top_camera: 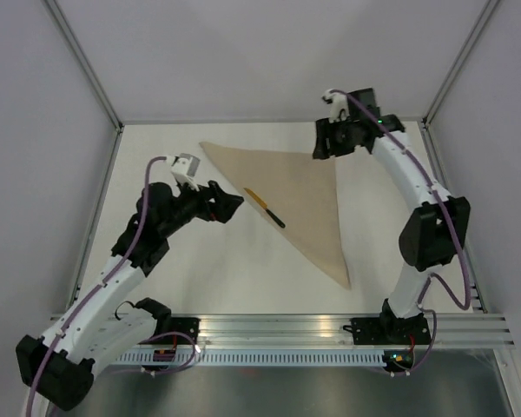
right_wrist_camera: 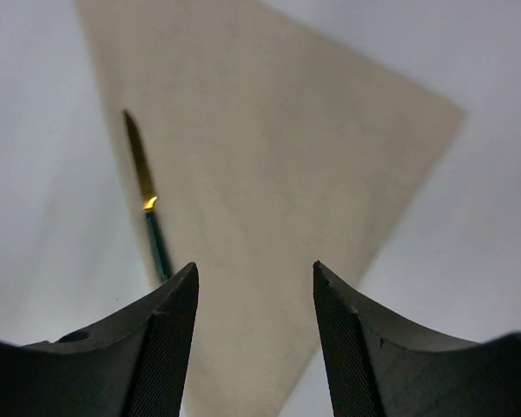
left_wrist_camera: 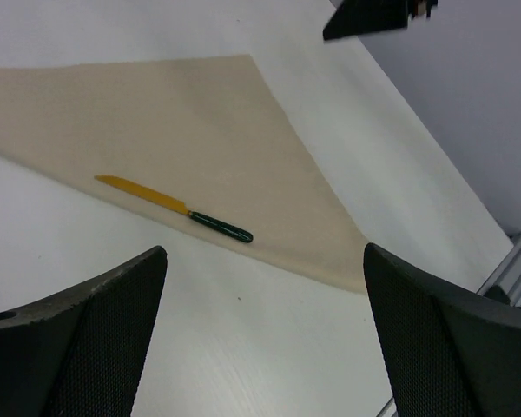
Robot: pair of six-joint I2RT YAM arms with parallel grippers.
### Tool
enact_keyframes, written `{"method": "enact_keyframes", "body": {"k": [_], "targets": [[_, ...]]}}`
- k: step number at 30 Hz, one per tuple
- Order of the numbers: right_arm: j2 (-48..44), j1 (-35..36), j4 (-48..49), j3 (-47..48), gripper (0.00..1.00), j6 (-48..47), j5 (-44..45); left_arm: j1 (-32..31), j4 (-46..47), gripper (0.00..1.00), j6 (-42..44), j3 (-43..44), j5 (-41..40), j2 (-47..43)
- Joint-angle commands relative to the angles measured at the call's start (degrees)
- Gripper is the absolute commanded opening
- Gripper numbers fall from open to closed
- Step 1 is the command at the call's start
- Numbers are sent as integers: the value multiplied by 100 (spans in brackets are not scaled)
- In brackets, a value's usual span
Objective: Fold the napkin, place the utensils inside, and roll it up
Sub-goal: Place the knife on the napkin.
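The napkin [top_camera: 300,195] lies flat on the table [top_camera: 200,269], folded into a triangle. One corner is far left, one is far right, and the third points toward the arms' bases. Its long edge runs on a slant from the far left corner down to the near corner.

The knife [top_camera: 265,208] lies on the cloth along that long edge, about halfway down it. Its yellow blade points to the far left and its dark handle to the near right. In the left wrist view the knife [left_wrist_camera: 174,207] sits just inside the edge of the napkin [left_wrist_camera: 182,122].

The left gripper [top_camera: 234,201] is over bare table just beside the knife, on the side off the cloth. In its own view the left gripper [left_wrist_camera: 265,252] has its fingers wide apart and touches neither knife nor cloth.

The right gripper [top_camera: 317,148] is at the far right corner of the napkin. In its own view the right gripper [right_wrist_camera: 254,269] has its fingers apart. It looks down over the napkin [right_wrist_camera: 269,156], with the knife [right_wrist_camera: 148,200] to the left of its left finger. Its dark tip also shows at the top of the left wrist view [left_wrist_camera: 373,17].
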Motion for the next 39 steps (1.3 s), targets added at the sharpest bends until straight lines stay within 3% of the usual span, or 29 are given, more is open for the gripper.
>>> {"method": "enact_keyframes", "body": {"k": [1, 5, 10, 16, 27, 39], "targets": [[-701, -876, -233, -470, 61, 72, -115, -1387, 1092, 97, 933, -177, -1196, 285], [-1132, -1570, -93, -910, 61, 168, -501, -2743, 1856, 95, 1682, -643, -2119, 716], [-1195, -2177, 241, -1543, 61, 248, -801, -4254, 2789, 96, 2831, -907, -3138, 1866], [-1010, -2310, 215, -1562, 60, 178, -810, -5178, 3985, 94, 3703, -873, -3569, 3288], [-861, -2451, 285, -1685, 57, 28, -792, -6358, 5163, 91, 5118, 234, -4528, 5864], [-755, -2556, 426, -1790, 54, 63, -801, -6393, 4989, 90, 5138, 771, -3739, 6500]]}}
